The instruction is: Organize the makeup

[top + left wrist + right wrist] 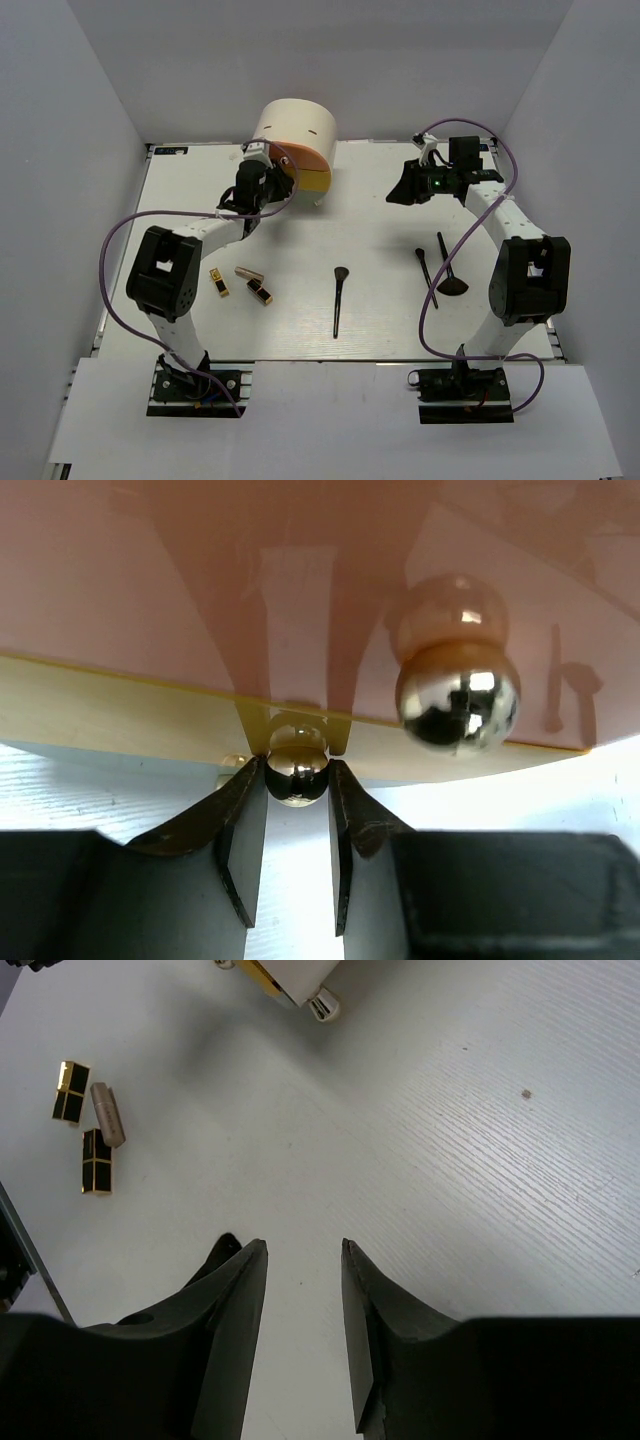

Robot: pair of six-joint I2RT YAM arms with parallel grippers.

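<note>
Currently, left gripper (296, 780) is pinching the lower knob (297, 763) of the cream box (295, 130), fingers (240, 810) pressing on both its sides. Right gripper (303, 1250) is hovering spread over bare worktop (380, 215), holding nothing. Makeup is lying on the worktop:
- a gold-black lipstick (218, 282), a rose-gold lipstick (249, 272) and another gold-black lipstick (260, 292), clustering near the left arm
- a long brush (339, 300) at centre
- a thin brush (426, 275) and a fan brush (450, 272), side by side near the right arm

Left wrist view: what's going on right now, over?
Left gripper pinching lower drawer knob on box. Right gripper open, empty. Lipsticks, brushes lying on table. No obstruction seen.
</note>
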